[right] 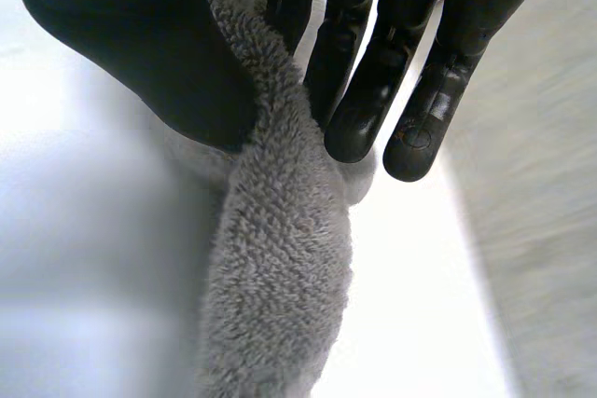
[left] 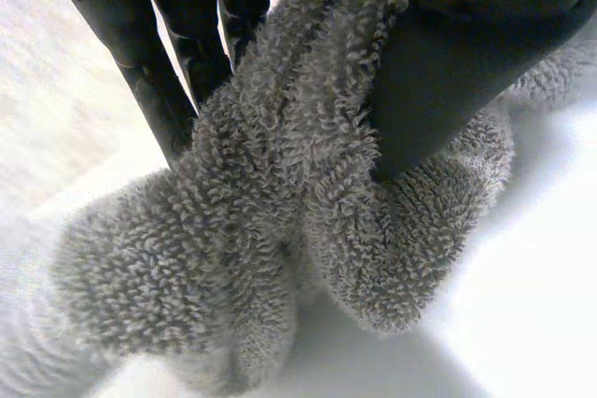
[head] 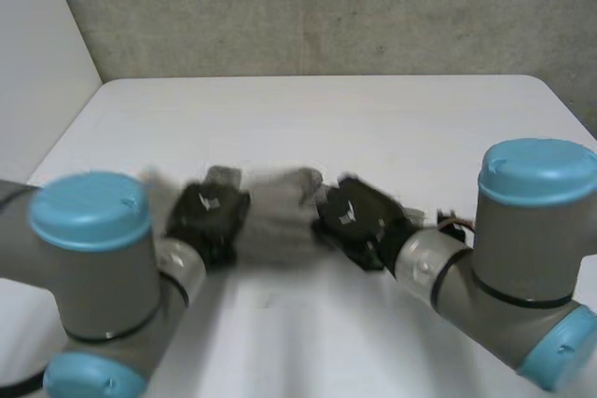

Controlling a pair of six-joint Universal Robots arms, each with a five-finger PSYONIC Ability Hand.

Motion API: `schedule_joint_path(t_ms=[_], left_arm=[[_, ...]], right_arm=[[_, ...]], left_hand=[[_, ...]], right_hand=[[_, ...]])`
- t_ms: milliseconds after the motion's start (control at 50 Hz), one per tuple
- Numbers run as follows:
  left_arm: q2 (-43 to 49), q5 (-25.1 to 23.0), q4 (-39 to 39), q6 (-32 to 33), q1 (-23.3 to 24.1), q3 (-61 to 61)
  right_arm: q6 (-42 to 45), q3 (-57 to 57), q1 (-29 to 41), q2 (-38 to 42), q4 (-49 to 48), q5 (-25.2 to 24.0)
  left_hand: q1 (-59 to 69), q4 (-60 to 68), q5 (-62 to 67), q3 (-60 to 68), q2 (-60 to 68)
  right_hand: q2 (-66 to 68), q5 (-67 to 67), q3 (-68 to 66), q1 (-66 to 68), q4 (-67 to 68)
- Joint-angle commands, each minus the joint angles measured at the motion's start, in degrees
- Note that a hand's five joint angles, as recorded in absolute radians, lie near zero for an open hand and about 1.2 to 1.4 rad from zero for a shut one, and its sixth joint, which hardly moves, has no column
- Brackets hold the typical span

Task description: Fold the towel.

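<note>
- The left arm [head: 89, 210] and right arm [head: 536, 171], grey with light-blue caps, sit closest in the head view, at 7 and 4 o'clock of the table [head: 317, 118].
- Between them hangs the grey towel [head: 277, 216], bunched into a short band over the middle of the table.
- The left hand [head: 207, 214] is at the towel's 9 o'clock end. Its own wrist view shows the thumb [left: 466, 44] pressing thick terry folds [left: 280, 230] against the fingers [left: 140, 72], so it is grasping the cloth.
- The right hand [head: 359, 219] is at the towel's 3 o'clock end. In its wrist view a ridge of towel [right: 280, 258] is pinched between the thumb [right: 140, 44] and the fingers [right: 373, 72].
- Whether the towel's middle touches the table cannot be told.
</note>
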State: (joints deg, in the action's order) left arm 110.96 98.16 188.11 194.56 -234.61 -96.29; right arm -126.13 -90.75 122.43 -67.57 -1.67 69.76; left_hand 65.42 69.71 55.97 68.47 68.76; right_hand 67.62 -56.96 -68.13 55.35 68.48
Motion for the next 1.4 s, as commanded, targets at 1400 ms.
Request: schedule_joint_path(t_ms=[1400], left_arm=[[-20.1, -12.1, -22.8, 0.8, -12.5, 5.3]], right_arm=[[-36.0, 19.3, -10.4, 11.4, 24.5, -3.6]], left_hand=[[14.6, 10.3, 14.0, 11.5, 11.2]], right_hand=[[-56.5, 55.9, 57.0, -44.3, -57.4]])
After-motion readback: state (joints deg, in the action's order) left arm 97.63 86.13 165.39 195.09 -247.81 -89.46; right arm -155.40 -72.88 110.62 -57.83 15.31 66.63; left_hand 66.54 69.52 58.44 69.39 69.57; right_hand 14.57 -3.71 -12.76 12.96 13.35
